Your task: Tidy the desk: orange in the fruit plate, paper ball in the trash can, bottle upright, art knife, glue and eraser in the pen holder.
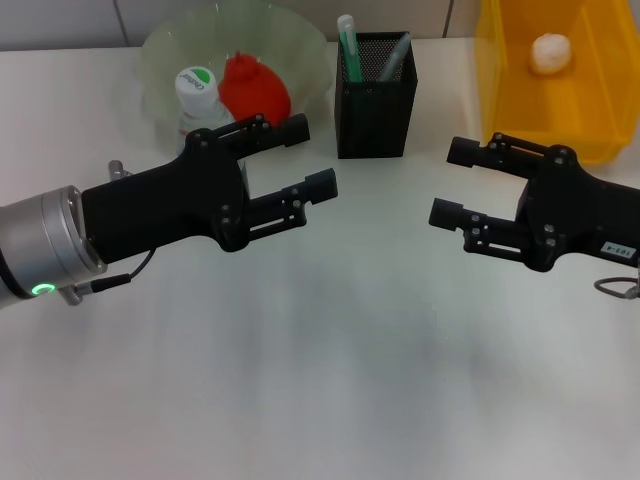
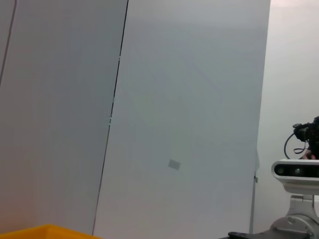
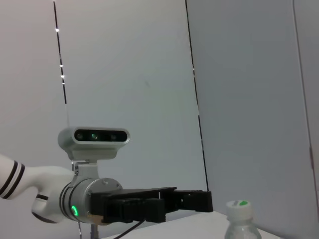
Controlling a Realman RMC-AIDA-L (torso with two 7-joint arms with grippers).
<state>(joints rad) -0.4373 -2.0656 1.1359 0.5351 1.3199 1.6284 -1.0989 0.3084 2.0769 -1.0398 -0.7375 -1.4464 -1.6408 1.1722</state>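
Both arms reach in level over the tabletop [image 1: 300, 380], fingers pointing toward each other. The left gripper [image 1: 312, 158] hangs open and empty near the far left, just before the one bottle [image 1: 200, 100], which stands upright. The right gripper [image 1: 455, 182] is likewise open and empty. One orange [image 1: 255, 85] sits in the fruit plate [image 1: 165, 55] at the far edge. One paper ball [image 1: 551, 53] lies in the trash can [image 1: 500, 80] at the far right corner. One pen holder [image 1: 376, 95] between them holds two pens.

Grey wall panels [image 2: 189, 99] fill the frame; the trash can [image 2: 45, 231] rim and a camera head [image 2: 296, 170] show at the edges.
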